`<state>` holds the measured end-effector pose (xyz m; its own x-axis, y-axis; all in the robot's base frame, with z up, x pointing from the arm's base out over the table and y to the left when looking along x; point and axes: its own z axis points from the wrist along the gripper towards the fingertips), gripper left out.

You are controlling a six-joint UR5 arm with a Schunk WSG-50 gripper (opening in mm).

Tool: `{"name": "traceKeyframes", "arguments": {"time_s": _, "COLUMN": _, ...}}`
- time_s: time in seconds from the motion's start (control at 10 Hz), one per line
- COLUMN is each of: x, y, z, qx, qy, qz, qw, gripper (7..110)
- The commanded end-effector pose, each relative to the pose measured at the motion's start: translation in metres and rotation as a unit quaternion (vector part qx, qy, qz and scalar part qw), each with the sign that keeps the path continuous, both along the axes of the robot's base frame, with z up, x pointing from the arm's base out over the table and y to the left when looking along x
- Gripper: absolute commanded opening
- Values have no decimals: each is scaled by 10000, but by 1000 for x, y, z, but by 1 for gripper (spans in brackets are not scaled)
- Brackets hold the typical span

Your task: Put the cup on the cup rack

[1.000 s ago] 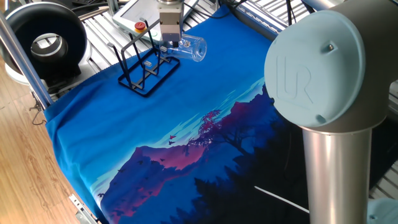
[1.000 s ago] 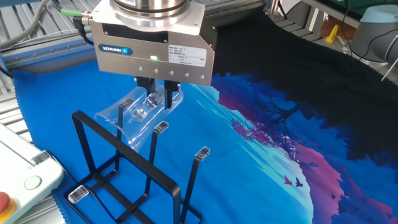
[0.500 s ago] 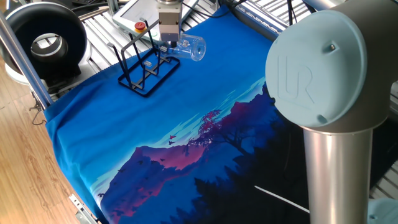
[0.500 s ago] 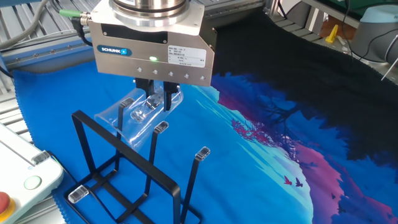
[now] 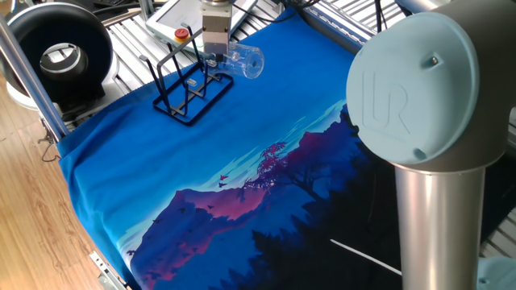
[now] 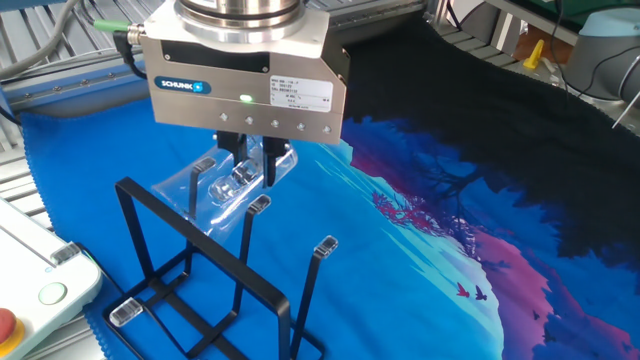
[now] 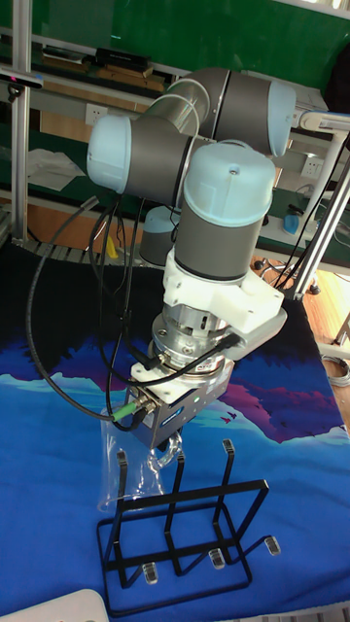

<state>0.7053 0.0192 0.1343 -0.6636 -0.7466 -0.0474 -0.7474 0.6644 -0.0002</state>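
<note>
fingers [image 6: 247,163] clamped on cup [image 6: 222,185] — tipped sideways, above cup rack [image 6: 210,285]

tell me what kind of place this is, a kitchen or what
Most likely a robotics lab or workshop, not a kitchen. A grey and pale blue industrial arm stands at a table covered with a printed blue cloth, aluminium framing runs behind it, and a red emergency stop button sits nearby.

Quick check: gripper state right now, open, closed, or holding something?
Gripper: closed on the cup, holding it on its side beside the cup rack.
</note>
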Motion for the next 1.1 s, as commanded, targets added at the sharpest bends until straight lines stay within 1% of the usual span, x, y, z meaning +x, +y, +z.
{"name": "traceKeyframes", "arguments": {"time_s": 0.0, "x": 2, "y": 1, "z": 1, "qx": 32, "qy": -40, "qz": 60, "qw": 10000, "gripper": 7}}
{"name": "traceKeyframes", "arguments": {"time_s": 0.1, "x": 3, "y": -1, "z": 1, "qx": 0, "qy": -64, "qz": 105, "qw": 9999, "gripper": 7}}
{"name": "traceKeyframes", "arguments": {"time_s": 0.3, "x": 12, "y": 7, "z": 2, "qx": 151, "qy": -248, "qz": 226, "qw": 9993, "gripper": 7}}
{"name": "traceKeyframes", "arguments": {"time_s": 0.7, "x": 12, "y": -2, "z": 2, "qx": -27, "qy": -245, "qz": 253, "qw": 9994, "gripper": 7}}
{"name": "traceKeyframes", "arguments": {"time_s": 1.0, "x": 12, "y": 3, "z": 2, "qx": 71, "qy": -243, "qz": 144, "qw": 9996, "gripper": 7}}
